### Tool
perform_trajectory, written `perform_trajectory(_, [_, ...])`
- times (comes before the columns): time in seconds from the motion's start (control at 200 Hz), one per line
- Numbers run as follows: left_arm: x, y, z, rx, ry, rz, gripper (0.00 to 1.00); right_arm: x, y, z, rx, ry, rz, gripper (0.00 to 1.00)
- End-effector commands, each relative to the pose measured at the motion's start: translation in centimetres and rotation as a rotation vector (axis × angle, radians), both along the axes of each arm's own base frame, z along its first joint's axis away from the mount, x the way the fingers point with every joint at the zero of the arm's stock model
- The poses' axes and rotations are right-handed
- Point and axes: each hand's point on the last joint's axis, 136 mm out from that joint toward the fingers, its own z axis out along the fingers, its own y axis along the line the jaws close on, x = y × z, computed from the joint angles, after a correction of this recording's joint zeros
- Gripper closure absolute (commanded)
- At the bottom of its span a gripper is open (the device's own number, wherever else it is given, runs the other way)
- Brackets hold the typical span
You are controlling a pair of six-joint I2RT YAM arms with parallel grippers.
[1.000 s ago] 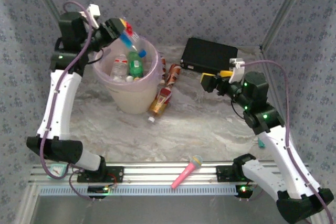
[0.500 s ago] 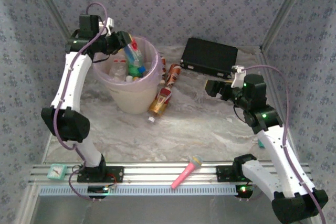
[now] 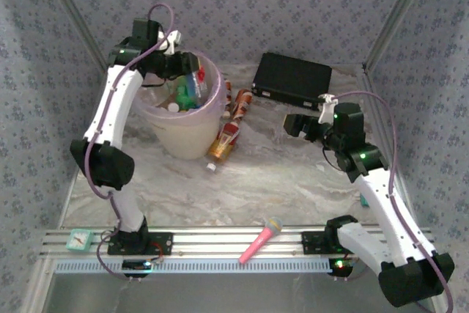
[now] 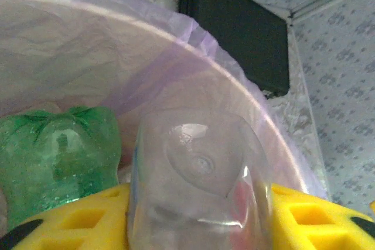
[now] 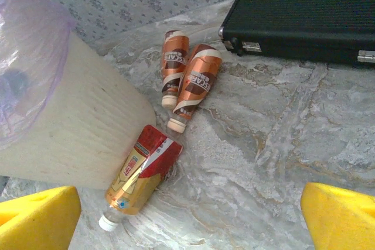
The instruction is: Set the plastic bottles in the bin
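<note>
My left gripper (image 3: 187, 71) hangs over the bin (image 3: 183, 137), the big pale-pink bucket, shut on a clear plastic bottle (image 3: 196, 82) that dips inside the rim. In the left wrist view that clear bottle (image 4: 199, 168) sits between my yellow fingers (image 4: 304, 215), with a green bottle (image 4: 58, 150) beside it inside the bin's rim (image 4: 246, 95). My right gripper (image 3: 289, 124) is open above the table, right of the bin. Below it a red-and-gold bottle (image 5: 143, 171) lies against the bin wall (image 5: 76, 121), and two orange-brown bottles (image 5: 196, 83) (image 5: 173, 62) lie behind it.
A flat black case (image 3: 292, 78) lies at the back right, close to the right gripper. A pink toy microphone (image 3: 261, 240) rests on the front rail. Bare marble table (image 3: 278, 174) stretches between the bin and the right arm.
My left arm has swung right and brought the clear bottle from above the bin's far-left rim to inside its mouth. The right gripper has shifted slightly and stayed open.
</note>
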Motion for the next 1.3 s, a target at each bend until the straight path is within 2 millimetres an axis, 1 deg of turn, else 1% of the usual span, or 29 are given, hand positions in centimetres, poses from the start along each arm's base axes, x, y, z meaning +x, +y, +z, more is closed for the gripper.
perform_trajectory(0.0, [-0.7,1.1,-2.0,0.122,0.046,-0.010,0.43,-0.1,0.2,-0.5,0.017,0.030,0.005,0.01])
perform_trajectory(0.04, [-0.7,1.2,-1.5,0.132,0.030,-0.012,0.39,0.0,0.3,-0.6,0.015,0.032,0.008,0.01])
perform_trajectory(0.115, [-0.7,1.6,0.3,0.146,-0.025,-0.005,0.26,0.1,0.3,-0.8,0.012,0.044,0.007,0.01])
perform_trajectory(0.155, [-0.8,1.9,1.7,0.140,-0.065,0.005,0.18,0.1,0.4,-1.0,0.011,0.049,0.008,0.01])
perform_trajectory(0.245, [-0.9,2.7,4.9,0.118,-0.160,0.040,0.08,0.2,0.5,-1.3,0.012,0.059,0.011,0.01])
perform_trajectory(0.29, [-1.1,3.1,6.5,0.105,-0.205,0.058,0.06,0.3,0.5,-1.4,0.013,0.063,0.013,0.01])
perform_trajectory(0.35, [-1.5,3.8,8.3,0.092,-0.251,0.082,0.06,0.3,0.6,-1.5,0.013,0.064,0.014,0.01])
perform_trajectory(0.43, [-2.2,4.2,9.4,0.088,-0.281,0.101,0.13,0.4,0.6,-1.5,0.012,0.064,0.016,0.01])
perform_trajectory(0.475, [-2.5,4.1,9.4,0.074,-0.279,0.104,0.21,0.4,0.6,-1.6,0.010,0.065,0.017,0.01])
perform_trajectory(0.52, [-2.6,3.6,8.9,0.043,-0.259,0.091,0.29,0.5,0.6,-1.7,0.009,0.067,0.017,0.02])
perform_trajectory(0.56, [-2.7,2.8,8.0,0.016,-0.235,0.071,0.37,0.5,0.7,-1.7,0.012,0.072,0.019,0.01])
perform_trajectory(0.65, [-2.7,1.8,6.1,0.011,-0.192,0.053,0.48,0.4,0.9,-1.8,0.014,0.075,0.024,0.01])
perform_trajectory(0.745, [-2.6,0.9,4.2,0.004,-0.154,0.044,0.53,0.2,0.7,-1.7,0.010,0.073,0.019,0.01])
perform_trajectory(0.77, [-2.5,0.6,4.2,-0.003,-0.156,0.039,0.54,0.2,0.7,-1.6,0.008,0.070,0.017,0.01])
perform_trajectory(0.785, [-2.6,0.5,3.0,0.000,-0.128,0.035,0.54,0.2,0.6,-1.6,0.008,0.070,0.014,0.01])
perform_trajectory(0.849, [-2.5,-0.3,1.6,-0.014,-0.098,0.025,0.55,0.1,0.6,-1.5,0.009,0.068,0.014,0.01])
perform_trajectory(0.974, [-2.7,-2.4,0.0,-0.024,-0.064,-0.021,0.55,0.1,0.7,-1.7,0.015,0.074,0.014,0.01])
perform_trajectory(1.049, [-2.7,-3.1,-0.6,-0.021,-0.046,-0.037,0.56,0.1,0.8,-1.7,0.019,0.075,0.014,0.01])
perform_trajectory(1.114, [-2.7,-3.2,-0.5,-0.027,-0.044,-0.039,0.57,0.1,0.8,-1.7,0.021,0.076,0.014,0.01])
perform_trajectory(1.169, [-2.7,-3.0,0.5,-0.021,-0.065,-0.037,0.57,0.0,0.8,-1.5,0.020,0.071,0.014,0.01])
perform_trajectory(1.279, [-3.3,-2.0,3.9,-0.008,-0.158,-0.013,0.55,-0.1,0.7,-1.5,0.016,0.069,0.013,0.01])
perform_trajectory(1.294, [-3.4,-1.7,5.4,-0.012,-0.195,-0.006,0.54,-0.1,0.7,-1.5,0.015,0.068,0.012,0.01])
